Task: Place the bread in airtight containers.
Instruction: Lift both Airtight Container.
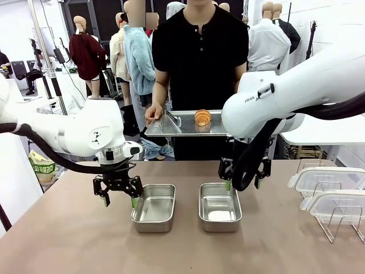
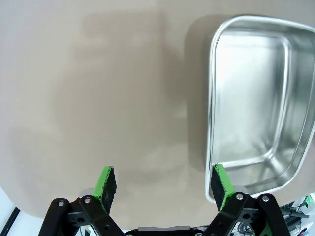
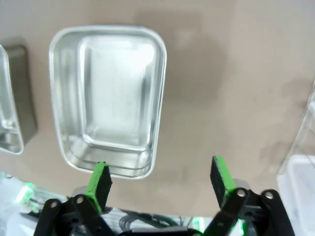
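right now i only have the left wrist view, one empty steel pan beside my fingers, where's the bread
observer: one roll lies on a flat tray that the person across the table holds up.
operator: anything else to fill
observer: a second pan, also empty, sits to the right of your pan, apart from it.
operator: and what closes them
observer: two clear lids rest on a wire rack at the table's right end.

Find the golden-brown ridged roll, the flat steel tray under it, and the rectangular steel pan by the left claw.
Golden-brown ridged roll (image 1: 202, 117): front view, top crust.
Flat steel tray (image 1: 182, 134): front view, near rim.
Rectangular steel pan (image 2: 256, 98): left wrist view, bare floor.
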